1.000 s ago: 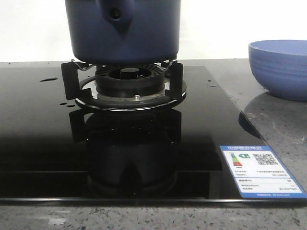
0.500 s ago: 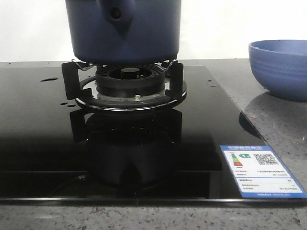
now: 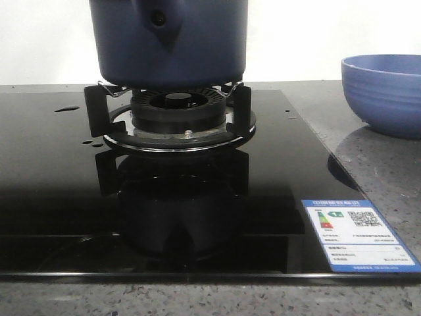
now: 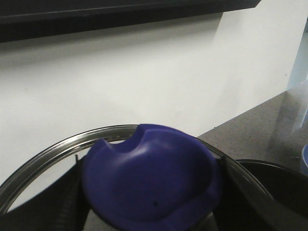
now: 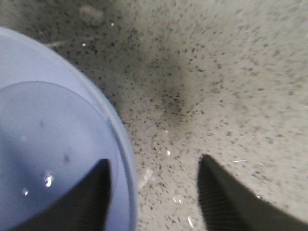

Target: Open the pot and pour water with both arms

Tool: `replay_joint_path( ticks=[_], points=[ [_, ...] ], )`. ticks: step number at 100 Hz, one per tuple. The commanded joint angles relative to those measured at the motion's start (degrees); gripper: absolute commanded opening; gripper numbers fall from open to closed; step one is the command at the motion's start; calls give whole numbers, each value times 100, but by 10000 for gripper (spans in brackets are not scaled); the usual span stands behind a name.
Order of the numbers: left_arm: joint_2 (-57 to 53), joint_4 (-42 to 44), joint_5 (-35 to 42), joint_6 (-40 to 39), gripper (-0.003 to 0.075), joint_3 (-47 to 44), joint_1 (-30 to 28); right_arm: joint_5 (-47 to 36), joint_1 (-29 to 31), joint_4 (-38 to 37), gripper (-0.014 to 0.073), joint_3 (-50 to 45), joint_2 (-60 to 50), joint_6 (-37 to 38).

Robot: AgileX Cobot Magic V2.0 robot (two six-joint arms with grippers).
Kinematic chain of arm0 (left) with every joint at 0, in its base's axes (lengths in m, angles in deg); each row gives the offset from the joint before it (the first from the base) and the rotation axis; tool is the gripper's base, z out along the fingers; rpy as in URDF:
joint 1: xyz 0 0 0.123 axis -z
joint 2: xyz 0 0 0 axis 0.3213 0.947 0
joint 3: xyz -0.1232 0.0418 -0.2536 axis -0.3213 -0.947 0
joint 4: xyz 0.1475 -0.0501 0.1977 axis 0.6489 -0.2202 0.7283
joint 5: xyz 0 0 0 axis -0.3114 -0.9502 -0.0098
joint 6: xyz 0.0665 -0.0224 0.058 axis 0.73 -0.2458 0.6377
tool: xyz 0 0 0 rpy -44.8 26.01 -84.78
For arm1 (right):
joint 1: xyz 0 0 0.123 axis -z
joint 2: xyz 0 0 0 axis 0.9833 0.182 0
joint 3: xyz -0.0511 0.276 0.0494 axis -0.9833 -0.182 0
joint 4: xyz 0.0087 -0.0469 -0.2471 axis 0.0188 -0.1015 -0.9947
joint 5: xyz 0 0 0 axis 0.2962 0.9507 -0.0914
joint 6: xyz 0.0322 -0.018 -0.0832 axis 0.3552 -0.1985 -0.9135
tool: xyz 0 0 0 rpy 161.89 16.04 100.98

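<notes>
Robot body, visible parts only.

1. Right gripper (image 5: 154, 160), right wrist view: two fingers (image 5: 91, 197), matt black to dark charcoal, flat and blade-like, each narrowing to a blunt tip. Surfaces are plain, with no markings, screws or cables in view. Edges are blurred.

2. Left gripper (image 4: 151, 161), left wrist view: two dark fingers, black-grey. One finger (image 4: 65, 207) shows fine ribbing along its face; the other (image 4: 248, 190) looks smooth with a paler grey edge. Only part of each shows.

3. Front view: no part of either arm shows.

Right gripper (image 5: 153, 192) fingers spread apart; left gripper fingers barely visible, state unclear.
</notes>
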Motion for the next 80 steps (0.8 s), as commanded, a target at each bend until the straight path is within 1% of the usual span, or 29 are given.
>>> replay_joint_path(
  ticks=[1,13,19,26,49,65,80],
  points=[
    [-242,-437,26,-75,368,222,-11,-190,34,120,182,202,-116,10],
    [-242,-437,26,-75,368,222,-11,-225,34,120,-6,215,-117,0],
    [-242,-437,26,-75,368,222,-11,-205,34,120,-74,272,-143,0],
    [-242,-437,26,-75,368,222,-11,-76,34,120,-74,431,-149,0],
    [-221,-437,38,-75,368,222,-11,679,-133,196,-69,1413,-137,0],
    [-219,-376,103,-75,368,222,-11,1092,-461,287,-61,2108,-41,0],
    [-209,-149,254,-75,368,222,-11,1158,-865,604,-61,2681,94,0]
  ],
)
